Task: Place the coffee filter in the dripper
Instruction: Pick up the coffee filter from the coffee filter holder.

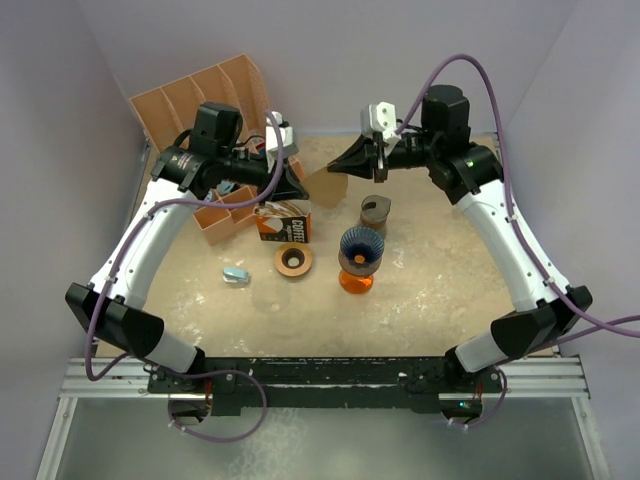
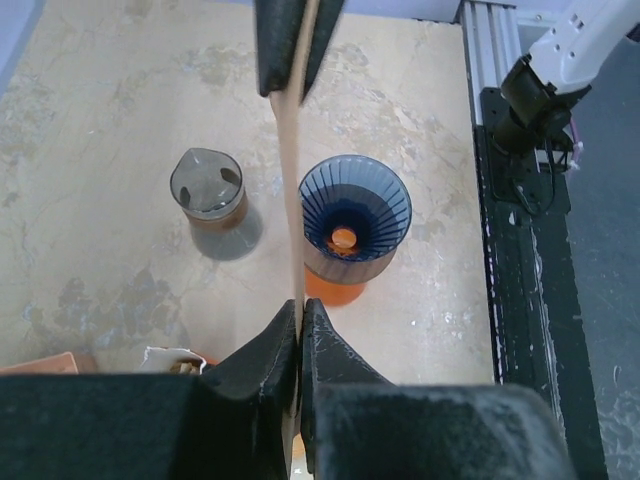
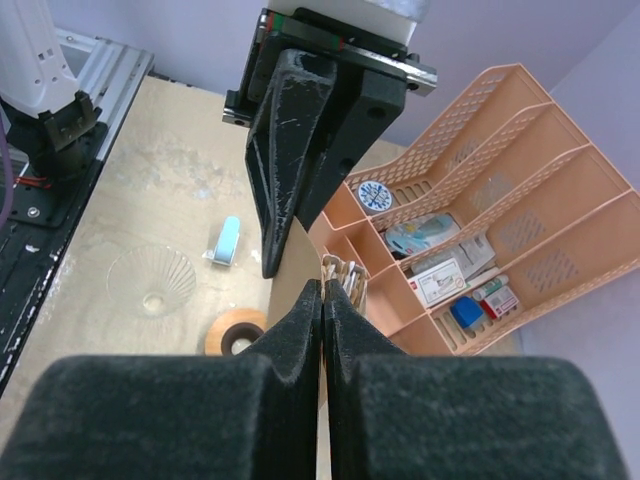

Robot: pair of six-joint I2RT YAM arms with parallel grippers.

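Both arms grip one coffee filter point(image 1: 322, 182) in mid-air over the table. The left gripper point(image 1: 303, 188) is clamped tight on its 9 o'clock edge, and the right gripper point(image 1: 333, 167) is pinched closed on the 12 o'clock edge. The paper hangs edge-on at 11 o'clock from the blue dripper point(image 1: 360, 246), above and clear of it.
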